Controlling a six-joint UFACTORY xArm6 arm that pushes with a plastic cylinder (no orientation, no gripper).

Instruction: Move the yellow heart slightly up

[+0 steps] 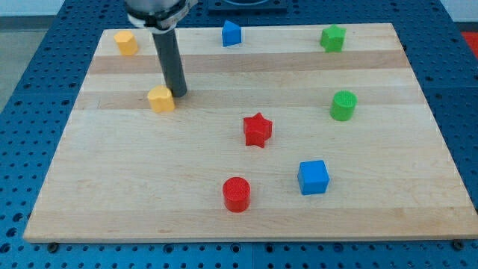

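Note:
A yellow block (160, 99), which looks like the heart, lies on the wooden board (149, 187) at the upper left. My tip (179, 95) stands just to the right of it, touching or nearly touching its right edge. The rod rises from there to the view's top. A second yellow block (125, 42), with a shape I cannot make out, sits near the board's top left corner, well above and to the left of my tip.
A blue block (231, 33) and a green star (333, 37) sit along the top edge. A green cylinder (343, 105) is at the right, a red star (258, 129) in the middle, a red cylinder (237, 194) and a blue cube (313, 177) lower down.

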